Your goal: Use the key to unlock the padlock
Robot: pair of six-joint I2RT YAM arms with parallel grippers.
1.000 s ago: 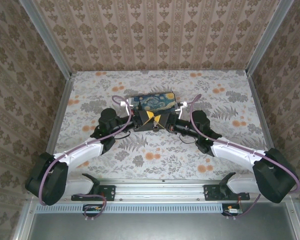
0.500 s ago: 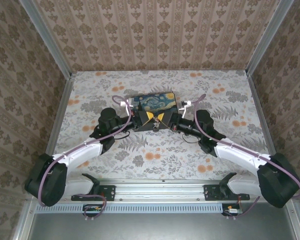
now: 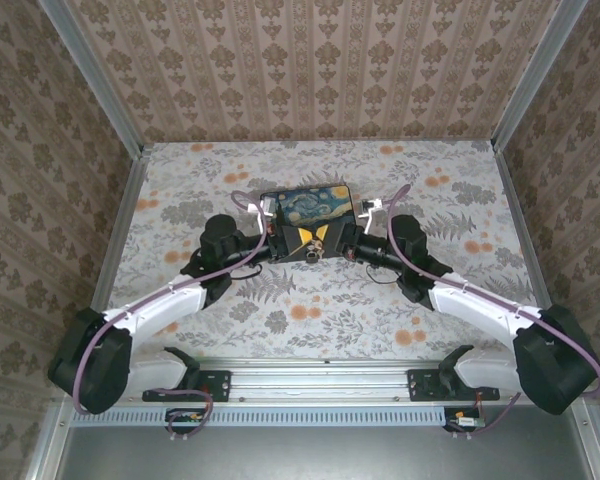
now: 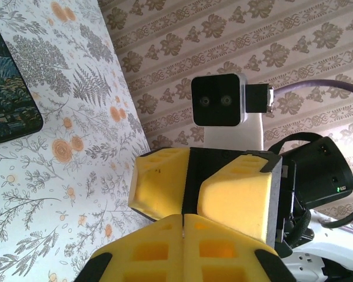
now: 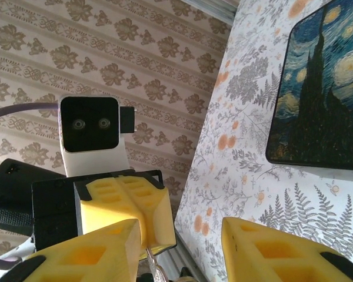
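Note:
In front of the black box with the starry-night lid [image 3: 308, 203] my two grippers meet tip to tip. My left gripper [image 4: 183, 226] is shut, and a thin metal sliver shows in the seam between its yellow pads. In the right wrist view that sliver, the key [image 5: 152, 265], sticks out of the left gripper's [image 5: 146, 242] closed tips. My right gripper [image 5: 179, 249] is open, its fingers standing either side of the left gripper's tips. A small silvery bit [image 3: 314, 252] under the fingertips may be the padlock; I cannot tell.
The box lid [image 5: 323, 88] lies flat on the flowered cloth [image 3: 310, 310] just beyond both grippers. Patterned walls [image 3: 310, 70] close the table in at the back and both sides. The arms' purple cables [image 3: 392, 215] loop beside the box.
The right arm has edged slightly to the right. The right gripper has opened wider.

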